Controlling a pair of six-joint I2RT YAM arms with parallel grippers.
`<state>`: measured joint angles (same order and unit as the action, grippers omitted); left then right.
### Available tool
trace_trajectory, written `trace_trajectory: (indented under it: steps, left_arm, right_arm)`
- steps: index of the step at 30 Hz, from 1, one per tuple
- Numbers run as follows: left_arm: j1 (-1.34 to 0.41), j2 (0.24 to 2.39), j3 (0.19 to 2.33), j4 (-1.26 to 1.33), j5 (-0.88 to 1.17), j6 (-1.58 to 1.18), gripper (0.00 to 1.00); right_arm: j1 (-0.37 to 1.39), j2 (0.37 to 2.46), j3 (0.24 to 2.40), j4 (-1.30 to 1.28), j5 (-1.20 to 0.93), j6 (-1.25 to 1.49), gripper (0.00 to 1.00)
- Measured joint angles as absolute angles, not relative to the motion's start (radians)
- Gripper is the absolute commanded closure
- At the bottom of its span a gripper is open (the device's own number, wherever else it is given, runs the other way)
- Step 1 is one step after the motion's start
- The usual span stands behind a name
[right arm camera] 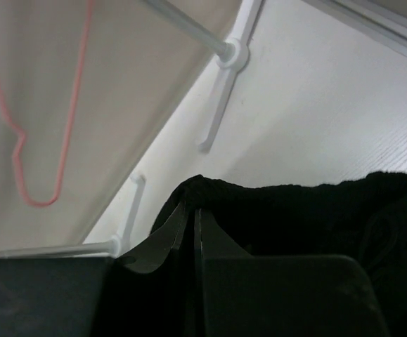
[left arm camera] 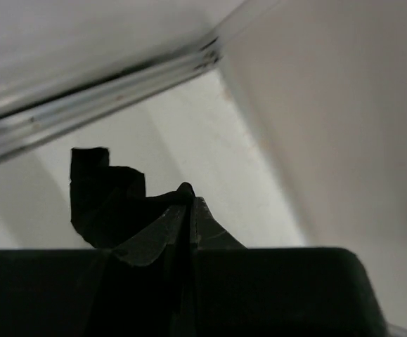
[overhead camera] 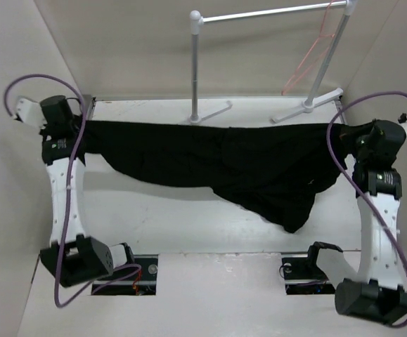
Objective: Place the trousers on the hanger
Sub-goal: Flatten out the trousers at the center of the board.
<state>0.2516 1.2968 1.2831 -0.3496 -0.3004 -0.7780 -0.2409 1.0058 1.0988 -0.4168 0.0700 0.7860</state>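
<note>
The black trousers (overhead camera: pixel 238 168) hang stretched in the air between my two arms, sagging to a low point at the middle right. My left gripper (overhead camera: pixel 84 130) is shut on the trousers' left end; in the left wrist view a fold of black cloth (left arm camera: pixel 105 196) sticks out beside the closed fingertips (left arm camera: pixel 189 200). On the other side, my right gripper (overhead camera: pixel 347 133) is shut on the right end, with the trousers (right arm camera: pixel 308 210) bunched over its fingertips (right arm camera: pixel 192 210). The pink hanger (overhead camera: pixel 312 53) hangs from the rack's bar at the back right, also visible as a thin pink hanger (right arm camera: pixel 45 112).
A white and grey tube rack (overhead camera: pixel 259 15) stands at the back of the table on two splayed feet (overhead camera: pixel 210 112). Beige walls close in on the left, right and back. The rack's foot (right arm camera: pixel 224 77) lies just beyond the right gripper.
</note>
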Motion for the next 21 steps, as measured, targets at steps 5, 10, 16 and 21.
trace_trajectory:
  steps: [5,10,16,21]
  left_arm:
    - [0.308,1.131,1.419,-0.413,-0.343,-0.834,0.98]
    - [0.334,1.052,1.559,-0.524,-0.374,-0.861,0.96]
    - [0.308,1.051,1.893,-0.580,-0.480,-0.806,0.96]
    - [0.193,1.044,2.107,-0.506,-0.631,-0.622,0.95]
  right_arm:
    - [-0.158,0.778,1.126,-0.505,0.099,0.781,0.97]
    - [-0.014,0.677,1.392,-0.625,0.097,0.747,0.97]
    - [0.053,0.667,1.904,-0.674,0.115,0.673,0.97]
    - [0.179,0.645,2.077,-0.669,0.151,0.670,0.97]
